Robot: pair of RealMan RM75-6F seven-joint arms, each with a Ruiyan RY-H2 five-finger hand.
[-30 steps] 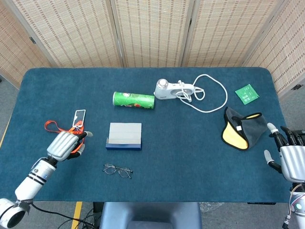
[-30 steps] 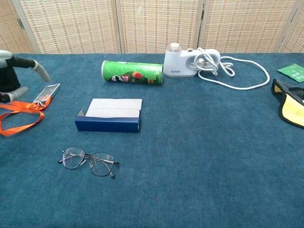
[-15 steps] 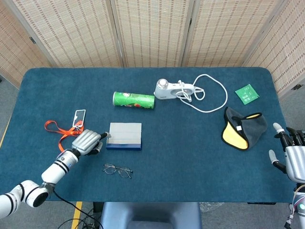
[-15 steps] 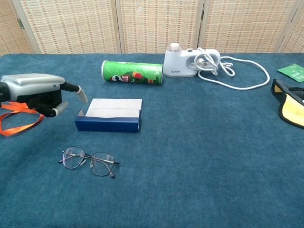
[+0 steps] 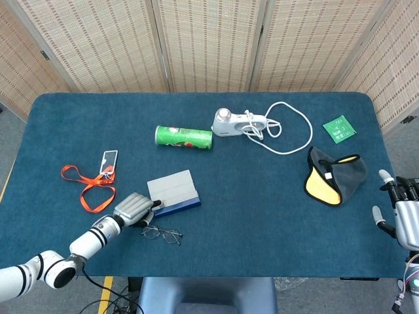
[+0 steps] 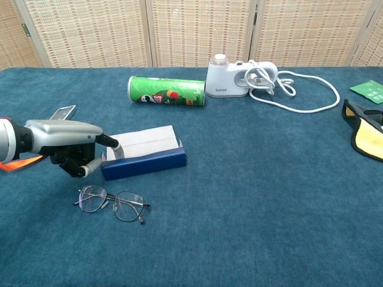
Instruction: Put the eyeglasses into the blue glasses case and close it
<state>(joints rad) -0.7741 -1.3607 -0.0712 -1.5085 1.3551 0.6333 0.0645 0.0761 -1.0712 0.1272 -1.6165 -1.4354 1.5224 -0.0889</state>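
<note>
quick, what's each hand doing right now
Left hand: touching the blue glasses case end; a grip cannot be told.
Right hand: open, holding nothing.

Right robot hand (image 5: 404, 212) cut off at head view's edge; dark yellow-lined pouch (image 6: 365, 133) clipped in chest view.

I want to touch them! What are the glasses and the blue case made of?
The eyeglasses look like thin dark metal wire with clear lenses, since the blue cloth shows through them. The blue glasses case looks stiff, maybe card or plastic with a smooth, faintly shiny blue skin and a pale grey lid; I can't tell for sure.
</note>
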